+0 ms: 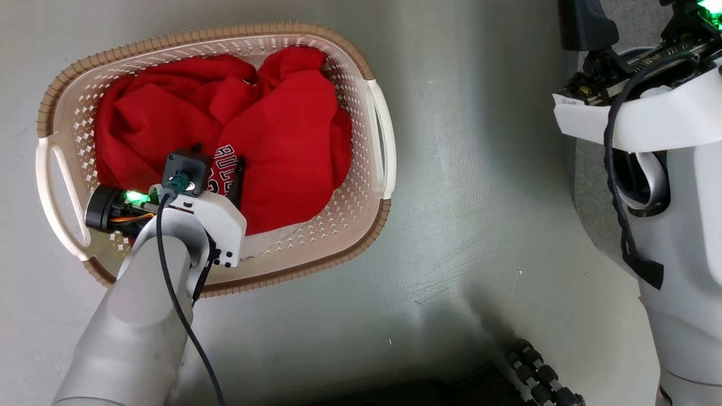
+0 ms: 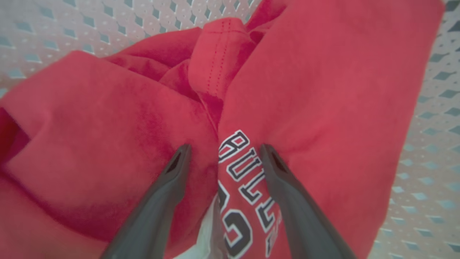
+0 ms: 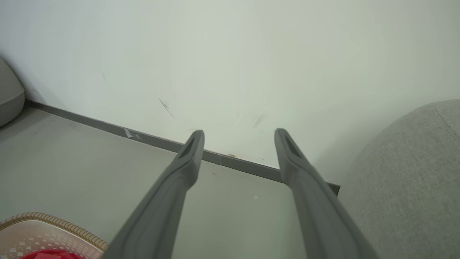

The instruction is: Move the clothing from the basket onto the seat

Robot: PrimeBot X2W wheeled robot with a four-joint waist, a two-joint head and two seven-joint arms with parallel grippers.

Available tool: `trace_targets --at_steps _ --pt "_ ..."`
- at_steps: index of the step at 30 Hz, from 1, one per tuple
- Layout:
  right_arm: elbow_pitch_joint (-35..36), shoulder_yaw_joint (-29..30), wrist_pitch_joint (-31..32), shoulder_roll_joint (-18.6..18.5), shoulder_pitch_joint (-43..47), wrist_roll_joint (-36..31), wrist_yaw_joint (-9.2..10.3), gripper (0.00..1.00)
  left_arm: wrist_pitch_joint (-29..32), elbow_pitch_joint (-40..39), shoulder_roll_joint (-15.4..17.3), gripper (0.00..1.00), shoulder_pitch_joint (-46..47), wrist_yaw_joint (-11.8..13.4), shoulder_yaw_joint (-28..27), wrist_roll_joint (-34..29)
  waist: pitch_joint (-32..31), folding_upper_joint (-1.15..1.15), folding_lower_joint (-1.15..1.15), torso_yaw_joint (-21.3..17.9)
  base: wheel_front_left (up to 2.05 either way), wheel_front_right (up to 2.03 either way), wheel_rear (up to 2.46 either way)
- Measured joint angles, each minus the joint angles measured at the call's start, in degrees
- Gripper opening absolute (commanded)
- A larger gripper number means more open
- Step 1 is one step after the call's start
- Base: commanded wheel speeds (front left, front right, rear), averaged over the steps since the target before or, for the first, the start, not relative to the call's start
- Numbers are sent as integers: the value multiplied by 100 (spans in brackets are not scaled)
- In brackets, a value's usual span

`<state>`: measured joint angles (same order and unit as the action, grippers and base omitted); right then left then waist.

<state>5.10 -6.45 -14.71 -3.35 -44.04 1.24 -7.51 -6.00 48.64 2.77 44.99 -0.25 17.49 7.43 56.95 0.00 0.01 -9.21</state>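
Inside the basket, wide-spread left gripper down at the red clothing.

Lower left of the head view: pale grey rounded forearm, thin black cable along it, white wrist housing with small dark screws, black camera block, green light. Right edge: white shell, thicker black cable. Left wrist view: left gripper, two long dark grey tapered fingers.

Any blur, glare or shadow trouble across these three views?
Head view: sharp, with soft shadow on the floor near the bottom edge. Left wrist view: the clothing looks hazy and washed out, lettering legible. Right wrist view: right hand soft near the lens, wall evenly lit.
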Motion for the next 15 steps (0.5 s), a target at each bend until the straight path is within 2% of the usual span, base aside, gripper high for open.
trace_targets --at_steps 1,2,3,4,5,15 --pt "-4 3 0 0 0 2 0 100 25 42 -9 100 15 -24 2 16 2 0 0 -4 0 0 0" --pt "-7 4 0 0 0 4 0 100 35 67 -12 81 21 -51 7 20 3 0 0 -7 0 0 0" --pt "-8 3 0 0 0 4 0 100 41 99 -16 47 23 -85 20 21 2 0 0 -9 0 0 0" --pt "-8 4 0 0 -1 5 0 100 46 133 -18 34 25 -103 33 22 0 0 0 -12 0 0 0" --pt "-9 5 0 0 -1 5 0 100 46 156 -21 0 25 -132 49 26 -1 0 0 -14 0 0 0" --pt "-48 82 0 0 -1 5 0 100 -78 178 -44 0 85 -315 157 77 -44 0 0 -8 0 0 0"
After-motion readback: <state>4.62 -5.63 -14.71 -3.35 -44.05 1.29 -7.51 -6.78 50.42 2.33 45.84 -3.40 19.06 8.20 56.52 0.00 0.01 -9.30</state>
